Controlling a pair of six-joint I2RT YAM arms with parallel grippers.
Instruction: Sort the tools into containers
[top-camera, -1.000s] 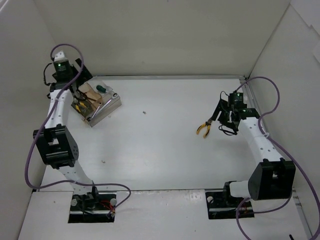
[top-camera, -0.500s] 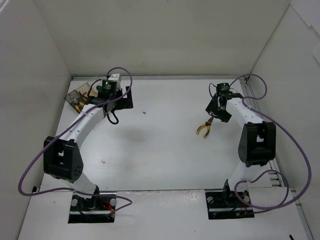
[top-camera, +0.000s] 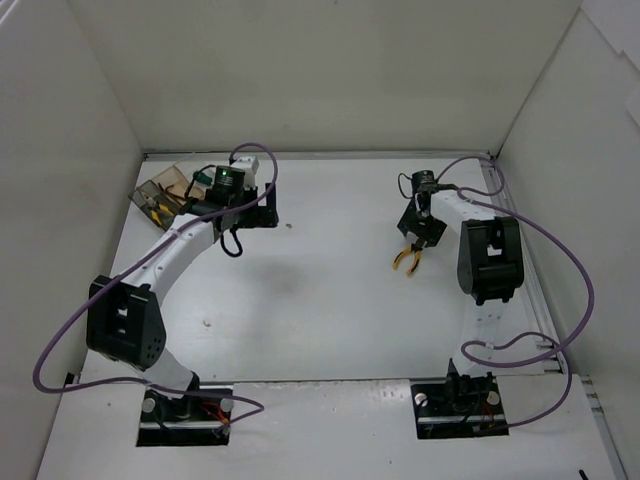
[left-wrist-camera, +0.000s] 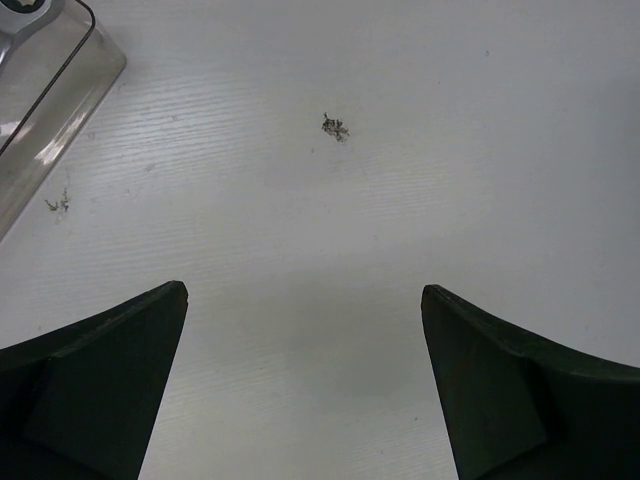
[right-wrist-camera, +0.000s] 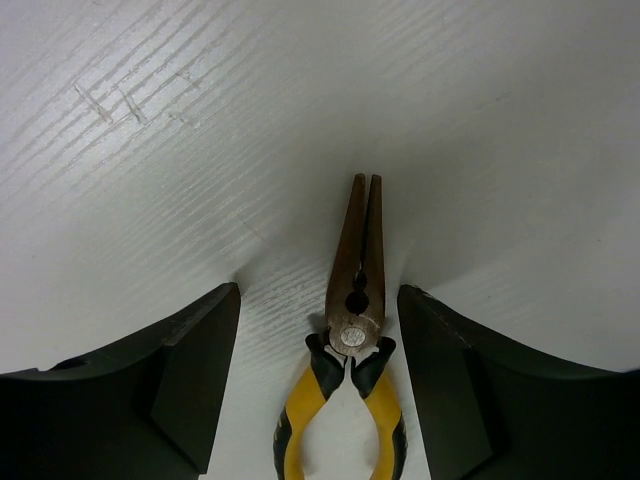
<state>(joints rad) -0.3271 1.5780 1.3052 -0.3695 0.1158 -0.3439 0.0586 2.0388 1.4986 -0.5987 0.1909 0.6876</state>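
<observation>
- Right wrist view, closest in: finds the right pincer (right-wrist-camera: 318, 300) apart, one dark wedge-shaped finger on either side of the pliers (right-wrist-camera: 357, 270), clamped on nothing yet. Seems lined up near the pivot so as to close across the narrow, stiff part of the tool.
- Just past the fingers: sees yellow rubbery handles with black collars and a bright round rivet. Beyond these, follows a long tapering nose of dull brownish steel, slightly open, flat on the worktop (right-wrist-camera: 520, 120) and pointing away from the camera.
- Further on: notes faint scratches (right-wrist-camera: 130, 100) in the white, finely ribbed surface.
- Left wrist view: shows the left pincer (left-wrist-camera: 305, 290) spread wide and holding nothing, over bare worktop with a small speck of debris (left-wrist-camera: 335, 126). Catches a rounded corner of the clear, glossy containers (left-wrist-camera: 50, 70) at top left.
- Top external view, farthest: places the containers near the far left corner, well apart from the pliers on the right side. Judges that the pliers must cross the whole worktop once gripped. Reads the left arm's inward reach as possibly waiting to receive them, though cannot be sure.
</observation>
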